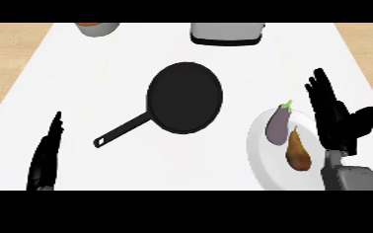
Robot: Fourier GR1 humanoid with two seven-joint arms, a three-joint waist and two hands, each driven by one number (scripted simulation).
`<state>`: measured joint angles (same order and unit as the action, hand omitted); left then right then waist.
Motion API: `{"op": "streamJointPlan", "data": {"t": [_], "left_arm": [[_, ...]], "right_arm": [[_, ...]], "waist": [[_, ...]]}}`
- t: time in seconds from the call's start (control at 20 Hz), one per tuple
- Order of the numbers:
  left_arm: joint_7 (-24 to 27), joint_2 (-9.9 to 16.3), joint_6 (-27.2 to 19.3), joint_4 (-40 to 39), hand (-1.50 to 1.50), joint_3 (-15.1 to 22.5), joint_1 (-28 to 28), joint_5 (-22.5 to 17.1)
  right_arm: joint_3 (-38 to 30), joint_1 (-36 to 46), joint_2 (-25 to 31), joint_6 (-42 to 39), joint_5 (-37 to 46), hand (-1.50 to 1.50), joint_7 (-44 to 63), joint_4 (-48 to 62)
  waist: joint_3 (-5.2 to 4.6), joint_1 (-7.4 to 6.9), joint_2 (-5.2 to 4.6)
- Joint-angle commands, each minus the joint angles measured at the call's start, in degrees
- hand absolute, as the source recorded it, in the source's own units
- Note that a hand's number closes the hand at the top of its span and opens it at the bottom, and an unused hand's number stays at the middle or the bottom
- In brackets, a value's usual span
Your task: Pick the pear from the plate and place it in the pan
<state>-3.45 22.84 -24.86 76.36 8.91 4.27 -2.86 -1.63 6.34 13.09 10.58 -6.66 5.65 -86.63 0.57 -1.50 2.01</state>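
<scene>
My fingers are straight on both hands, holding nothing: right hand (331,116) beside the plate (264,162), left hand (45,155) resting at the lower left. One pear (296,150) lies on the one plate, touching one eggplant (279,124). One pan (184,97) sits centre.

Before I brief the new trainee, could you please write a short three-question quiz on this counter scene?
1. True or false: the pear lies in the pan.
2. What shares the plate with the pear? A) a carrot B) an eggplant C) a cup
3. Which hand is nearest the plate?

Key:
1. False; it lies on the plate, and the pan holds nothing.
2. B.
3. The right hand, open beside the plate; the left hand rests at the view's lower left.
</scene>
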Motion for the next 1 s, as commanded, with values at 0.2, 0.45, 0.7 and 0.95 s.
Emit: {"op": "streamJointPlan", "data": {"t": [0.2, 0.45, 0.7, 0.95], "left_arm": [[-4.15, 5.93, 6.43, 1.25, 0.0, -2.9, -6.78, -1.91], [-6.32, 4.94, 6.56, 0.38, 0.0, -2.28, -6.7, -2.46], [-12.83, 7.36, 11.75, 0.12, 0.0, -5.65, -12.79, -4.02], [-7.6, 7.6, 13.79, -1.22, 0.0, -7.28, -7.94, -4.09]], "right_arm": [[0.45, 13.21, 2.76, -20.61, -15.18, -1.5, 8.15, 8.7], [-2.59, 6.77, 12.91, -1.08, 7.74, 1.5, 7.89, 12.07], [-7.89, 1.63, 7.43, -8.65, -3.38, -1.5, -3.61, 11.44], [-5.15, 1.71, 15.55, -17.42, -3.14, -1.5, 6.27, 1.88]], "waist": [[-0.43, -0.71, -2.52], [-0.75, 2.08, -2.66], [-0.54, 1.77, -2.02], [-0.6, 1.45, -1.87]]}}
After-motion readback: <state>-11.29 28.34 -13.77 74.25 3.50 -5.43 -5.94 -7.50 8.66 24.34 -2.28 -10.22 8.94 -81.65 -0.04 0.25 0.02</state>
